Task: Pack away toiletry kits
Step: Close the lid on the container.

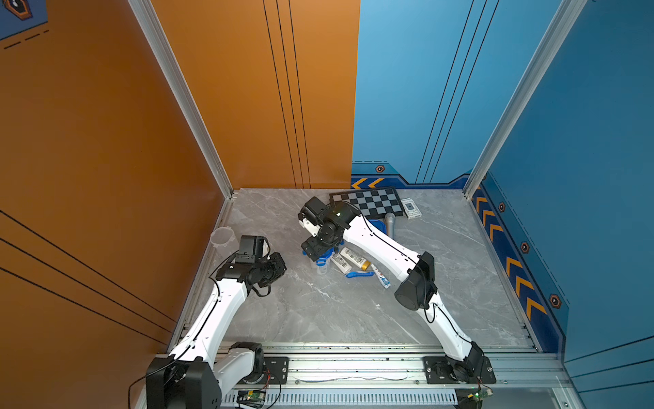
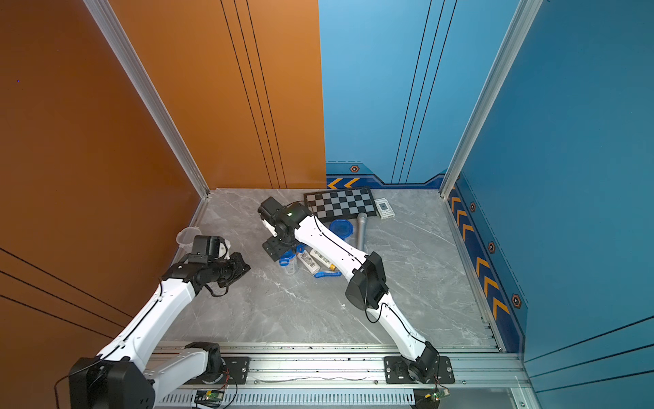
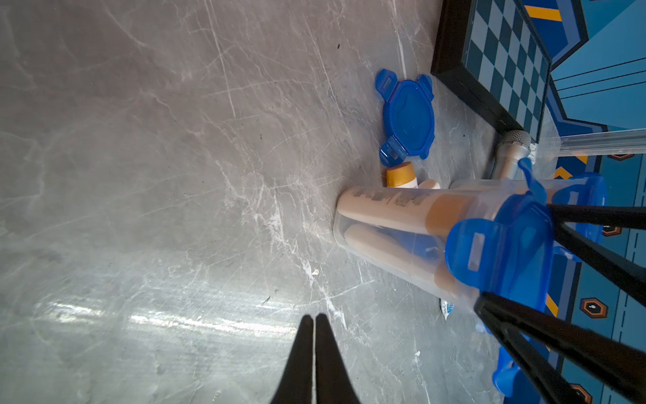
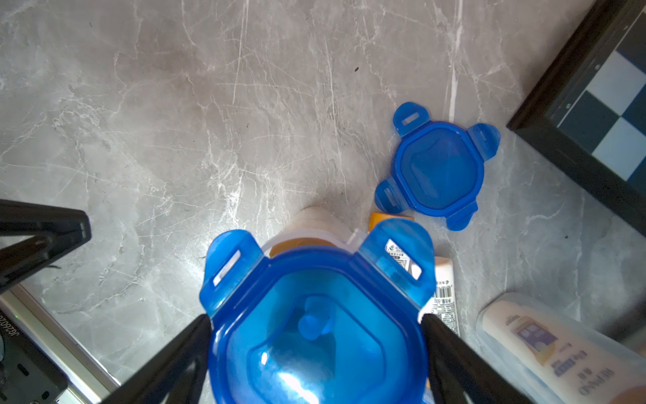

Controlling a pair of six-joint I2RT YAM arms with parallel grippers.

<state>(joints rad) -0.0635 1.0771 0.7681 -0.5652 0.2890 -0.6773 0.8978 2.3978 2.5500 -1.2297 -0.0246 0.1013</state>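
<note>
A clear, smooth-walled plastic cup stands upright on the grey, white-veined stone counter; a glossy translucent blue lid, rounded-square with four slotted tabs, sits on its mouth; through the wall shows a white cylindrical bottle with its orange cap toward the lid, and beside it a second pale tube shape and something blue that cannot be made out. The right hand comes down from above, its black fingers spread wide and pressed one to each side of the lid, gripping it. The left hand is closed, its tapered black tips together, well apart from the cup on the counter's left and pointing toward it. A spare lid of the same shape lies flat near the cup, between it and the black-framed chessboard; a ribbed silver microphone lies just beside the board. Two loose bottles, white with printed labels, lie side by side touching the cup's far side; a curved blue toothbrush and a flat white-blue toothpaste tube lie just beside them, partly under the right arm. An empty cup, frosted-looking, stands at the counter's left edge beyond the left hand.
</note>
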